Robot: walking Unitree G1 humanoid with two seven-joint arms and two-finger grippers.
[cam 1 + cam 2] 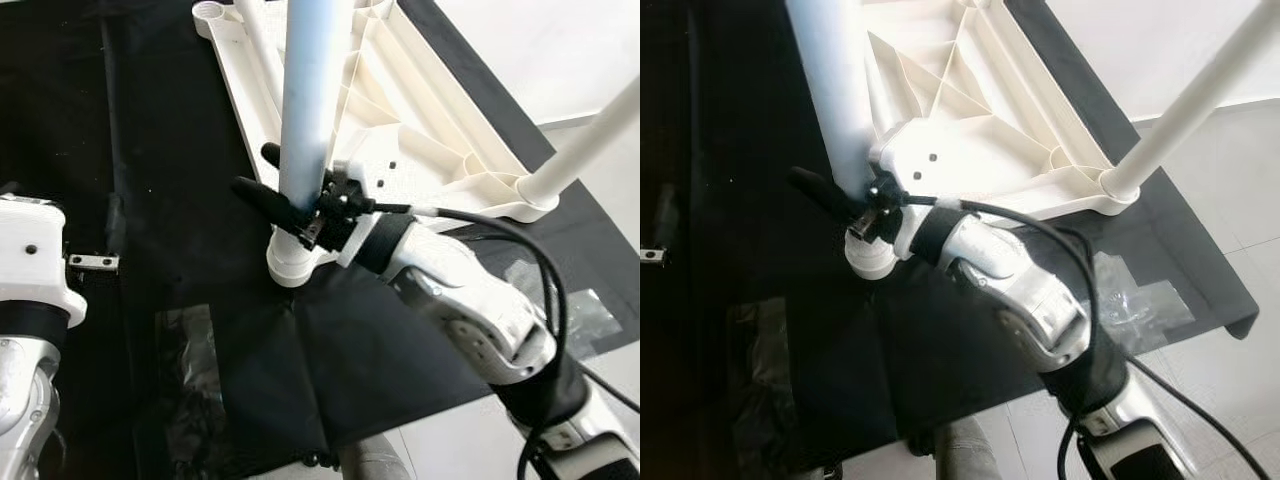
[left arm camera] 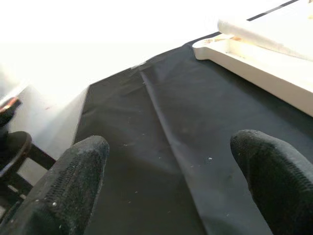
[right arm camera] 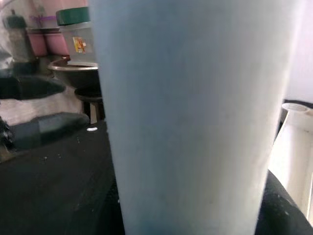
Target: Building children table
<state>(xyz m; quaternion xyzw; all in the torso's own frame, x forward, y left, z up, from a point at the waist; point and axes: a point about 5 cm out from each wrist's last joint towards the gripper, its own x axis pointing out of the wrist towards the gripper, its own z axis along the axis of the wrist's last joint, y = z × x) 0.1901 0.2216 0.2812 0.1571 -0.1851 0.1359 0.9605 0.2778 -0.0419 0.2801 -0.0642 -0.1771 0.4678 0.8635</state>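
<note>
A white plastic table top point(image 1: 420, 130) lies upside down on a black cloth point(image 1: 180, 200). A pale blue-white table leg point(image 1: 310, 90) stands upright in the near corner socket point(image 1: 292, 262). My right gripper point(image 1: 290, 185) is shut on this leg just above the socket, one black finger point(image 1: 262, 197) in front and one behind. In the right wrist view the leg point(image 3: 195, 117) is very close. A second leg point(image 1: 585, 150) stands in the right corner, and a third point(image 1: 262, 40) lies flat across the table top near the far corner. My left gripper point(image 2: 171, 186) is open over bare cloth, off to the left.
Crumpled clear plastic point(image 1: 195, 370) lies on the cloth near me, and more point(image 1: 1130, 295) on the right. A small metal bracket point(image 1: 92, 262) is part of my left gripper point(image 1: 30, 270). Pale floor point(image 1: 560, 50) lies beyond the cloth. Jars and a metal bowl point(image 3: 73, 68) stand further off.
</note>
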